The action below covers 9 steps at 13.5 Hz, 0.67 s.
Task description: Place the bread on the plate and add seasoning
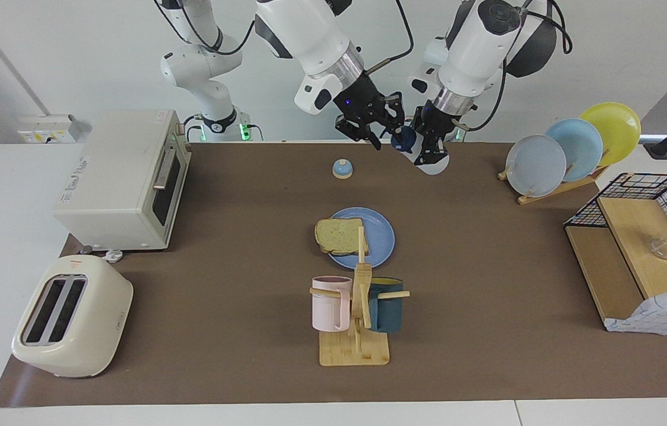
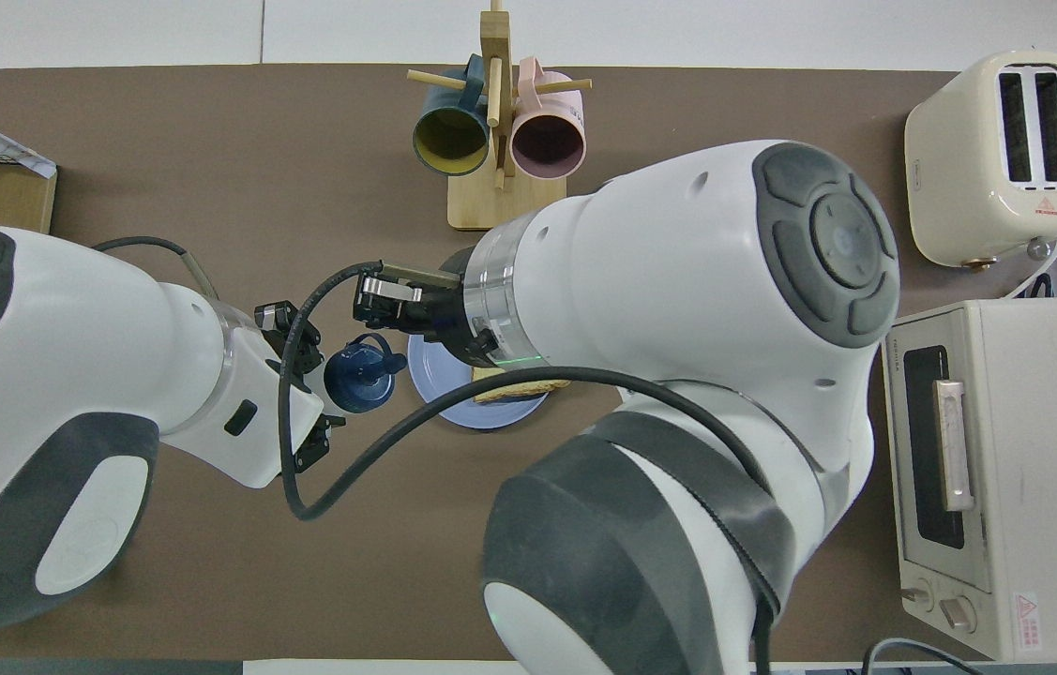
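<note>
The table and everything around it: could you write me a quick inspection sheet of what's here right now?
Surface: brown mat covering a white table.
Job's things: bread lies on the blue plate; seasoning bottle is held tilted in the air.
Clutter: bell, mug stand with pink and teal mugs, plate rack, toaster, toaster oven, wire basket.
Grippers: left gripper shut on the bottle's body; right gripper at its dark cap.
Cables: black cable looping off the right arm.
Surroundings: white wall; socket box by the oven.
</note>
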Each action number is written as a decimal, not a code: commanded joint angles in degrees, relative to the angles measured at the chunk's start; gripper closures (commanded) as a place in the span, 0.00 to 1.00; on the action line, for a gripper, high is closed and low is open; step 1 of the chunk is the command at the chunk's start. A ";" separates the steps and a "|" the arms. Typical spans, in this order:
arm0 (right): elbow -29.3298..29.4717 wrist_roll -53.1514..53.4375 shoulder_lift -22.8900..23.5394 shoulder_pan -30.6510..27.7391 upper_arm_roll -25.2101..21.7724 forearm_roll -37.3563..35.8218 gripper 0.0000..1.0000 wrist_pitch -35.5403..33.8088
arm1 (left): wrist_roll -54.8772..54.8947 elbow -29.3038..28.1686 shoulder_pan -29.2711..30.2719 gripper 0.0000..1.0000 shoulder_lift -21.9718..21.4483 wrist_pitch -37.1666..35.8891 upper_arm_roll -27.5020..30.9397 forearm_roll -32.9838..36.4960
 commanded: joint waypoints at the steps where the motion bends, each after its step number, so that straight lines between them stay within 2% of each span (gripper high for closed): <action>1: -0.13 1.97 -1.09 -0.29 0.29 -0.81 0.52 -1.78 | 0.54 -1.33 -0.41 1.00 -1.69 -0.03 0.53 -0.74; 9: -0.39 2.85 -1.97 1.03 0.38 -0.81 0.54 -2.41 | 0.36 -1.42 -0.24 1.00 -1.77 -0.03 0.53 -1.45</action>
